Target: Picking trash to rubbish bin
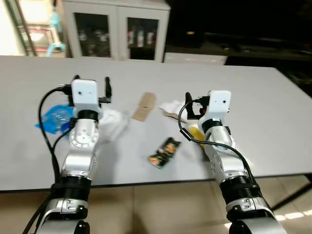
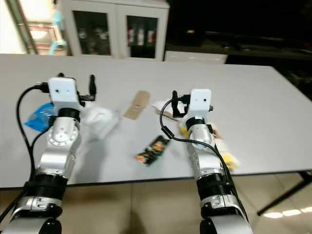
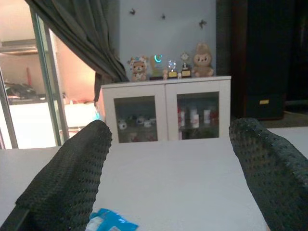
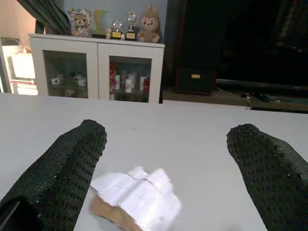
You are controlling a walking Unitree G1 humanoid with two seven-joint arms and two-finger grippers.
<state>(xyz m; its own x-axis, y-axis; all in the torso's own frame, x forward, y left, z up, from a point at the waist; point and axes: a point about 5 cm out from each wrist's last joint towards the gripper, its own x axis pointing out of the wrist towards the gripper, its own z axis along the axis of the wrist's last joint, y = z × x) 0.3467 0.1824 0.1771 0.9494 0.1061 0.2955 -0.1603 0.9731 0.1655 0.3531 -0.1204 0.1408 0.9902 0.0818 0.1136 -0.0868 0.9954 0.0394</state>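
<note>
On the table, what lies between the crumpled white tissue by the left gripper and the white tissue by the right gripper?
A flat brown cardboard strip lies between the left crumpled white tissue and the right white tissue, seen in both eye views.

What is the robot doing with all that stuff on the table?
It is getting ready to pick up trash from the white table. Both hands are open and empty. The left hand hovers by a blue wrapper and a crumpled white tissue. The right hand points level ahead, above a white paper scrap. A brown cardboard piece and a dark snack packet lie between the arms.
</note>
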